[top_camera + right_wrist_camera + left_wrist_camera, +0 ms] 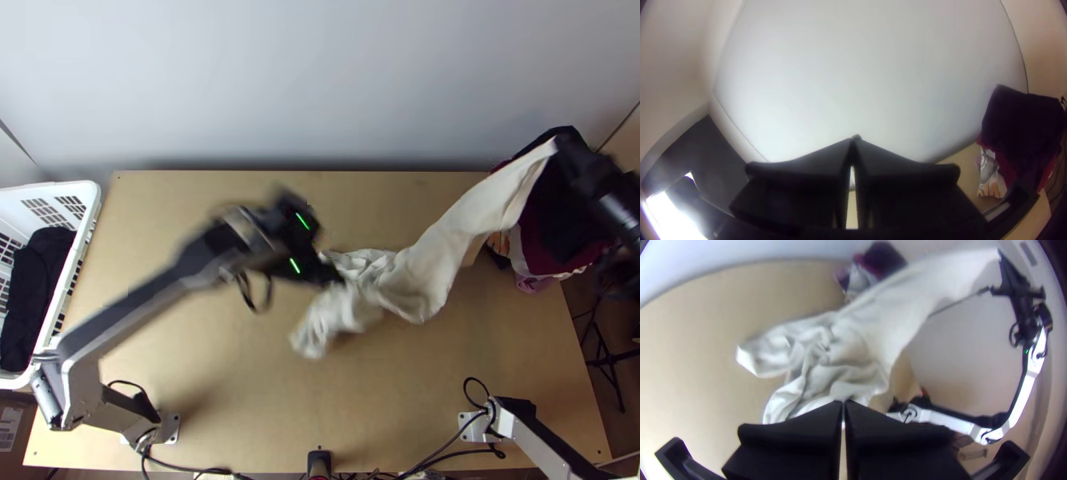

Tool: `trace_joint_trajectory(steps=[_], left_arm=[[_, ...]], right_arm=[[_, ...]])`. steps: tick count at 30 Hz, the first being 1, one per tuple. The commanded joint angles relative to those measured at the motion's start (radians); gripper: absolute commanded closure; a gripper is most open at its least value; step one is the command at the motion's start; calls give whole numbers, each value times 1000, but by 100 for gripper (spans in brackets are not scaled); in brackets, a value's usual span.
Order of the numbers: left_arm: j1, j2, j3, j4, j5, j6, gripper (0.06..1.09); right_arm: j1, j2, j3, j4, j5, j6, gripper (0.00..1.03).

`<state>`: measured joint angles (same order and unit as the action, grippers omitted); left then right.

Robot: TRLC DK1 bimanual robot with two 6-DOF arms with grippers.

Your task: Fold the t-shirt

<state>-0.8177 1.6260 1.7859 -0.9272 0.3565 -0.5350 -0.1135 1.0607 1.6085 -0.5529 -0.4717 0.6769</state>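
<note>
In the top view the left gripper (338, 278) is well above mid-table at the bunched end of the cream-white t-shirt (416, 276). High at the right, the right gripper (558, 144) is shut on one end of the shirt, which hangs stretched down toward the middle, its lower part crumpled. The left wrist view has the left gripper (843, 403) with fingers together on the near edge of the bunched t-shirt (840, 351). In the right wrist view, the fingertips of the right gripper (854, 140) meet, with a little white cloth in the slit below them.
A white basket (84, 232) with dark cloth inside stands at the table's left edge. A heap of dark, maroon and other clothes (552, 232) lies at the right back corner. Bare wood of the table (320, 400) extends in front of the shirt.
</note>
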Motion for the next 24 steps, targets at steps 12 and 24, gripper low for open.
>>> trace_joint_trajectory(steps=[12, 24], left_arm=[[790, -138, 448, 176, -2, -108, 105], [810, -192, 391, 209, -2, -89, 105]], right_arm=[[-186, 400, 700, -102, 127, 10, 100], [-40, 443, 731, -33, 223, 38, 100]])
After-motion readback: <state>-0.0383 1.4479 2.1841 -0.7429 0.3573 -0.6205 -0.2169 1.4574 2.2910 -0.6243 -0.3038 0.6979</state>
